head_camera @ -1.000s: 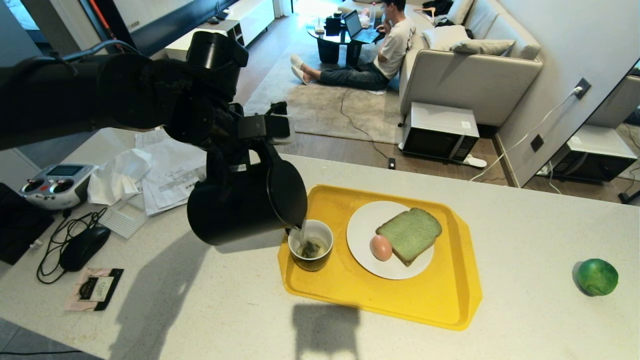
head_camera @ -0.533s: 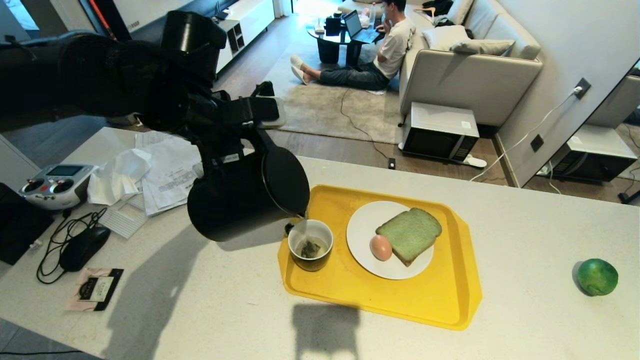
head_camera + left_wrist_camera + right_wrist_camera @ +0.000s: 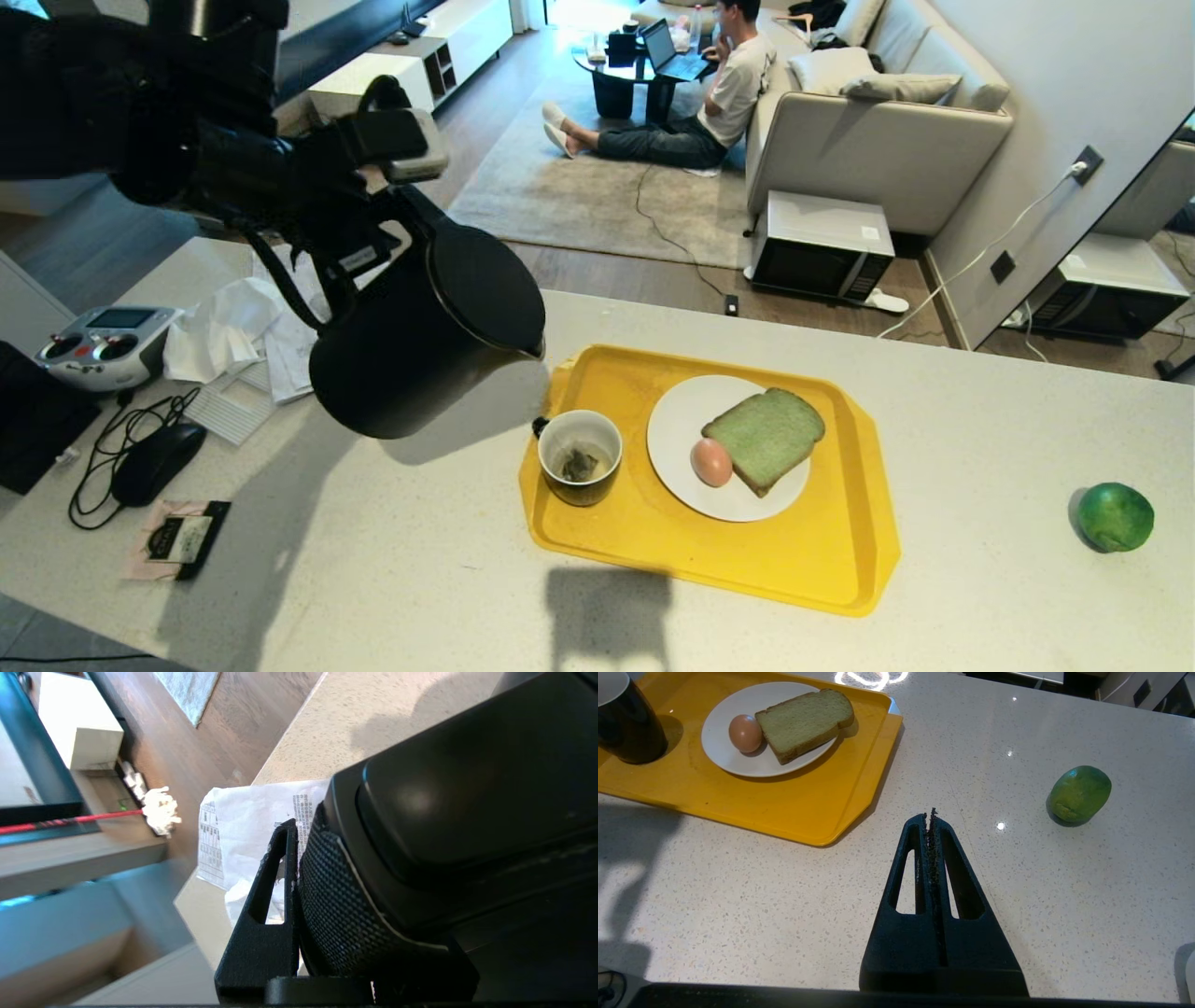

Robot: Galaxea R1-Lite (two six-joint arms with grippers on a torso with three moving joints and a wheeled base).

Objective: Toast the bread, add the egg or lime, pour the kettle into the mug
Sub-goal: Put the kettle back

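pour looks done: left gripper [image 3: 373, 201], fingers clamped on the kettle [image 3: 425, 341] handle, beside mug [image 3: 580, 456]; next, set it on the table [image 3: 373, 560]. right gripper [image 3: 932, 816] fingers pressed together.

Kettle [image 3: 425, 345] lifted up and back to left by left gripper [image 3: 373, 201], less tilted than before; spout now clear of mug [image 3: 580, 457]; water stream into mug ended.

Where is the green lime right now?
In the head view the lime sits alone on the white counter, far right of the yellow tray.
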